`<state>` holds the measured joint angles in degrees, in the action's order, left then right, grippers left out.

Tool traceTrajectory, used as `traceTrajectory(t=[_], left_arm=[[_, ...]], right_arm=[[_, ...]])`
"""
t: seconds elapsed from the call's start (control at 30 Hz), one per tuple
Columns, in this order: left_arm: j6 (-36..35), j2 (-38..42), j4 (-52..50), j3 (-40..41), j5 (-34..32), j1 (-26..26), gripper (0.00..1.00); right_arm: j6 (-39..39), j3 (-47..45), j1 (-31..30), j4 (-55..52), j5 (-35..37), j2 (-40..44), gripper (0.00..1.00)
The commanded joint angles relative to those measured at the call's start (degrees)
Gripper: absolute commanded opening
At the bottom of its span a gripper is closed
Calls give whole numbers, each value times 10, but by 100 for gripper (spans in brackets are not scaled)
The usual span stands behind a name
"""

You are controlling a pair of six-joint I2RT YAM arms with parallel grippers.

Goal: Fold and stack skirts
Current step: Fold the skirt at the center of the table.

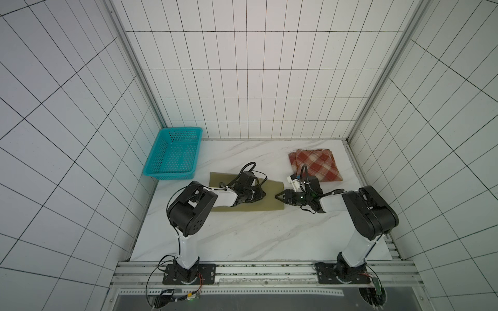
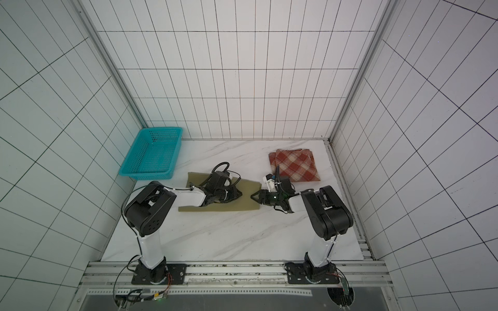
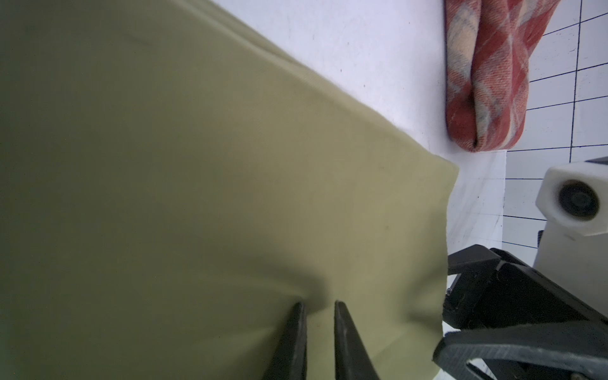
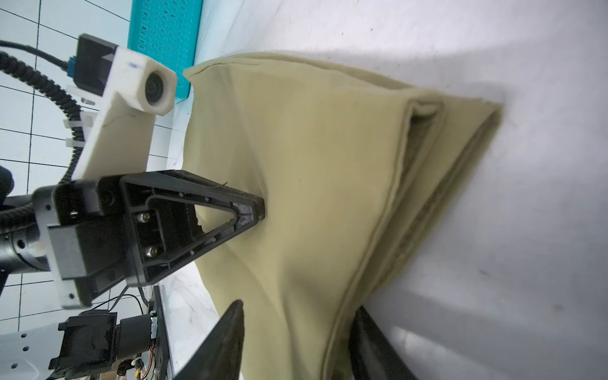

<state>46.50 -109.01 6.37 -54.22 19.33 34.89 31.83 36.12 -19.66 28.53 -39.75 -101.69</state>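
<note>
L pincer [image 3: 320, 307]: nearly closed, tips resting on olive skirt [image 3: 164, 164], not yet pinching it, mid-cloth.
R pincer [image 4: 299, 329]: approx half open, jaws astride skirt's folded edge on R-arm side; cloth lies in the gap.
olive skirt: on counter [image 1: 242, 237], centre, btwn both arms.
plaid skirt [image 1: 316, 164]: folded, far R corner, apart from both pincers.

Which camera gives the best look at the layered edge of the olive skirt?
The right wrist view: the olive skirt is close up, its stacked layers showing along one edge. The left wrist view shows only its plain top face; in both top views it is small and partly hidden by the left arm.
</note>
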Motion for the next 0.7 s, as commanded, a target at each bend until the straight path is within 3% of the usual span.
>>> traceTrajectory(t=[0.0, 0.5, 0.67], left_arm=[[-4, -23, -30, -4, -12, 3, 18], [-2, -30, -30, -7, -9, 9, 18], [-2, -31, -31, -10, -10, 9, 18]], right_arm=[[9, 17, -11, -53, 21, -32, 51], [21, 37, -19, -29, 7, -59, 48], [24, 45, -19, -24, 2, -66, 43]])
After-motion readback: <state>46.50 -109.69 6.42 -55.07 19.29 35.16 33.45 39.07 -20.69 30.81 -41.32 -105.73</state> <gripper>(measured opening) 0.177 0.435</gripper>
